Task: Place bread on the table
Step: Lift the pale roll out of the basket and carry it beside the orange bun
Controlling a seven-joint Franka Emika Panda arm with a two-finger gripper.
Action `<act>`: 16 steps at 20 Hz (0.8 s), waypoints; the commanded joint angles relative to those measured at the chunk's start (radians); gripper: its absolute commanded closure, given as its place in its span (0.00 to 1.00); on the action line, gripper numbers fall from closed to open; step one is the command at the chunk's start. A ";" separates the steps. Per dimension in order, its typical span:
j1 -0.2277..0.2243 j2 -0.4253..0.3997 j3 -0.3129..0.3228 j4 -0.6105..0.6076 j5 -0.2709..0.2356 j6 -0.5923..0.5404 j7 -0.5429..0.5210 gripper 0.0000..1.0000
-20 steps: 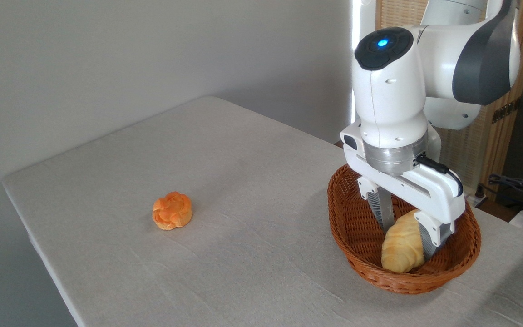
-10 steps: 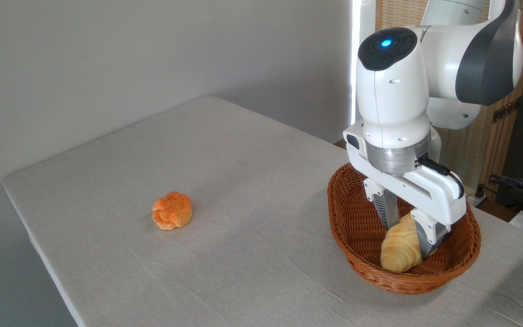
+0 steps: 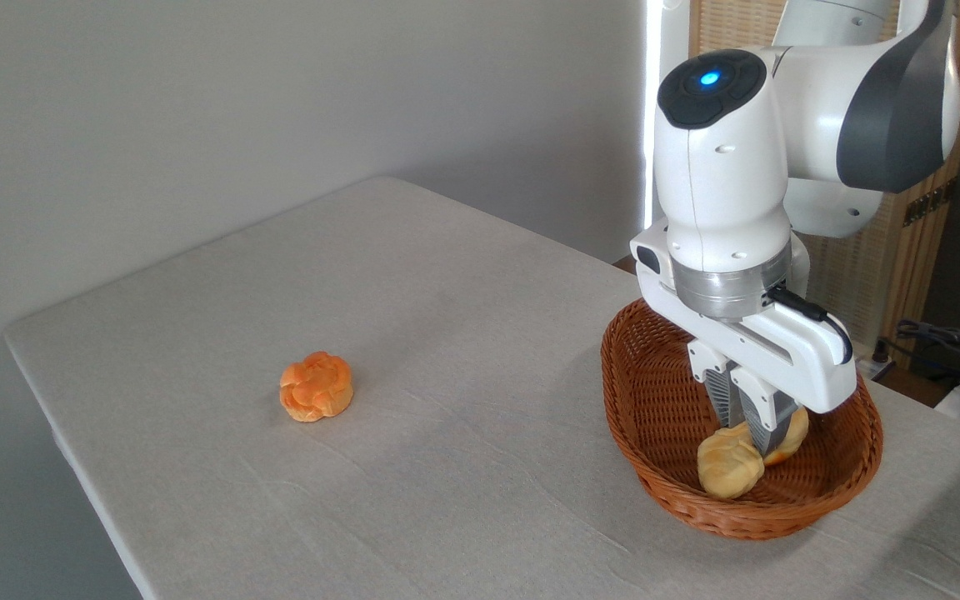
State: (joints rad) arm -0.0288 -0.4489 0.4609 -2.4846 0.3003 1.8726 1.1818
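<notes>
Bread [image 3: 732, 468] is pinched at its middle by the closed gripper [image 3: 748, 435] inside the wicker basket [image 3: 655, 417] at four o'clock on the table [image 3: 447, 350], so only grasping seems done, while lifting out and setting down remain.

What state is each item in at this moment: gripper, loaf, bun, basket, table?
gripper: shut on the bread, fingers pinching its middle, inside the basket.
bread: squeezed at the waist, low in the basket, not yet on the table.
orange bun: resting on the table, untouched, apart from the basket.
wicker basket: upright on the table, holding only the bread.
table: cloth-covered, bearing bun and basket.
</notes>
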 commanded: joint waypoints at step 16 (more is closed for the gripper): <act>-0.126 0.178 -0.206 0.536 -0.314 -0.201 -0.096 0.82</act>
State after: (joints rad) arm -0.0816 -0.4183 0.3225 -2.1539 0.0220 1.7005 1.1336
